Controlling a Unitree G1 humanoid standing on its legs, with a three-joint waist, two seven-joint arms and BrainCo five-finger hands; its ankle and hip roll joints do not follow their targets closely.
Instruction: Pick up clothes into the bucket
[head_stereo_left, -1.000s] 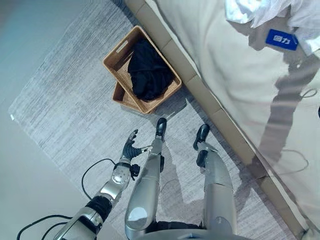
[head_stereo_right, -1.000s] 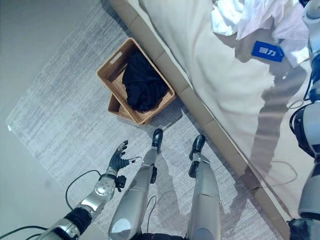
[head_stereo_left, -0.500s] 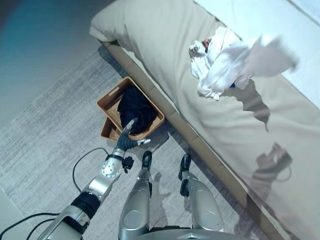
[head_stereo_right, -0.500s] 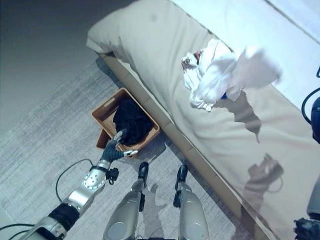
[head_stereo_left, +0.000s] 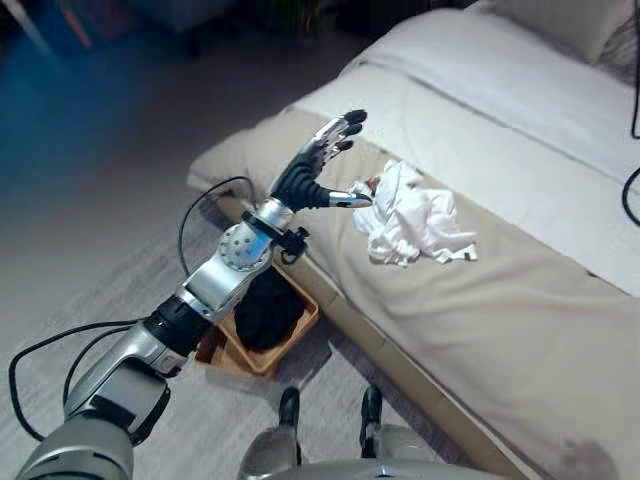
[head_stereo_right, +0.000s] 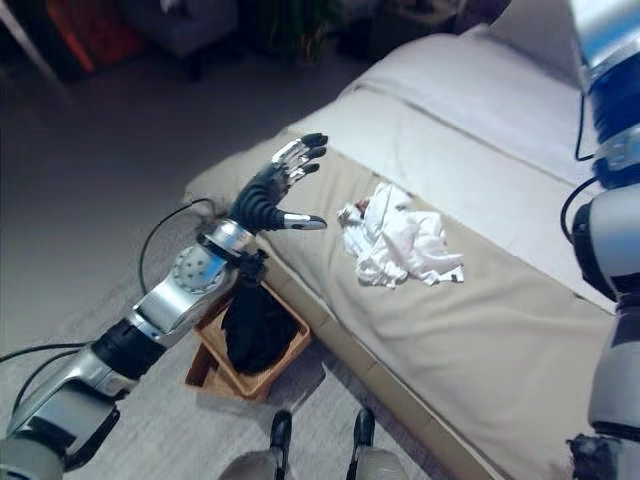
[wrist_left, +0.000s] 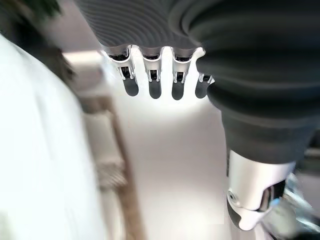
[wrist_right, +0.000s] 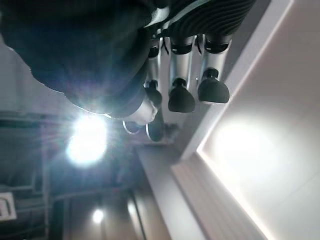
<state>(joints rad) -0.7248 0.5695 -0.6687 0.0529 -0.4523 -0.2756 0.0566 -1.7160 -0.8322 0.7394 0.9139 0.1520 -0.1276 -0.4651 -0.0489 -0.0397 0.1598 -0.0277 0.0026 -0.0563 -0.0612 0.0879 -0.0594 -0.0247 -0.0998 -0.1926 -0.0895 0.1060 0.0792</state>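
Note:
A crumpled pile of white clothes (head_stereo_left: 415, 220) lies on the beige bed cover near the bed's edge. My left hand (head_stereo_left: 315, 170) is raised in the air just left of the pile, open with fingers (wrist_left: 150, 82) straight and thumb spread, holding nothing. Below my forearm a brown wicker basket (head_stereo_right: 283, 352) stands on the floor against the bed's side, with a black garment (head_stereo_right: 252, 322) in it. My right arm (head_stereo_right: 612, 210) rises along the right edge; its fingers (wrist_right: 180, 97) are curled and hold nothing.
The bed (head_stereo_left: 500, 320) runs from the middle to the right, with a white sheet (head_stereo_left: 520, 110) further back. A grey rug (head_stereo_left: 200, 420) covers the floor beside it. A second basket sits nested under the first.
The camera has swung up from the floor towards the bed. My left hand has risen from beside the basket to above the bed's edge, next to the white clothes.

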